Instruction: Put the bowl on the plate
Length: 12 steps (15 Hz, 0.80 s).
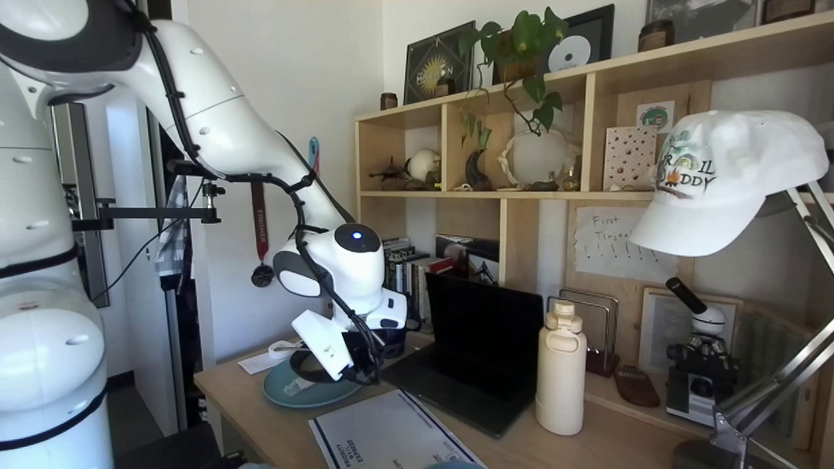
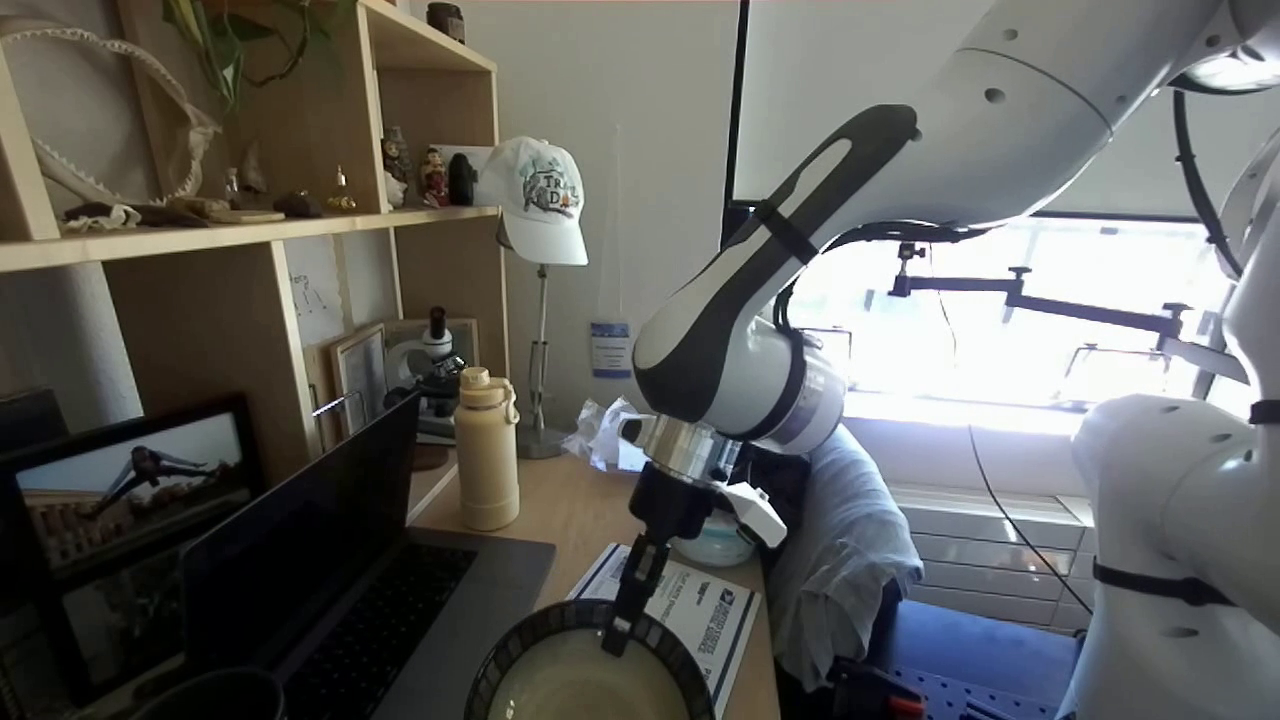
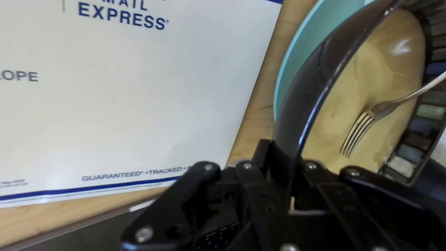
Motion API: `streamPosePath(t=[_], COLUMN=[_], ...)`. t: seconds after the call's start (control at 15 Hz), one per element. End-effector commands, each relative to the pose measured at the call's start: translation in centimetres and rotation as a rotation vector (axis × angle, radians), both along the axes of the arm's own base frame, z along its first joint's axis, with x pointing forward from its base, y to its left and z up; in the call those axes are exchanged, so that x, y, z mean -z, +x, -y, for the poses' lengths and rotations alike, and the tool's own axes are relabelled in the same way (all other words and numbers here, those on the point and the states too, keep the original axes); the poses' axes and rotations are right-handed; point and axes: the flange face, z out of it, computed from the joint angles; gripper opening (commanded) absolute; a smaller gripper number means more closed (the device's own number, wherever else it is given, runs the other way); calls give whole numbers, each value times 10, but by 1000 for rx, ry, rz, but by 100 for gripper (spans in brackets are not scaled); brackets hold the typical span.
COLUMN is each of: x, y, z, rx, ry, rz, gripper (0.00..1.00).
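Held the mosaic-banded bowl (image 3: 352, 90) tilted over the teal plate (image 3: 299, 52), with the hand (image 3: 285, 162) clamped on just one side of its rim. Could not judge, from angles so blocked, any gap between base and plate. Seemed to risk a pivot, from weight hanging off to one side of so lopsided a grip on glossy ware, and with it a slide or spill of the loose fork (image 3: 381, 108) lying inside. Risked also an edge-first touchdown from that tilt, apt to skid the plate, or a drop from too early a release. Left little room beside the laptop (image 1: 485, 329) for a careless swing.

Read “PRIORITY MAIL EXPRESS” and “GUARANTEED • TRACKED” on the mailing envelope (image 3: 132, 97) lying on the worktop (image 2: 570, 500); made out “DADDY” on the white baseball cap (image 1: 723, 176), “FINISHER” down the medal ribbon (image 1: 259, 218), “MORMON” on the framed poster (image 1: 440, 62) and “First” atop the handwritten sheet (image 1: 612, 244).
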Motion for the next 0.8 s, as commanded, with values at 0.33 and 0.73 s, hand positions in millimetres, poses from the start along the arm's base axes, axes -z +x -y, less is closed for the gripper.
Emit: streamPosePath(t=[0.33,0.73], x=[8,31], y=[43,57], z=[-84,-105], rx=[-233,-292], ry=[11,0], rz=[-31,-65], gripper=[5,5])
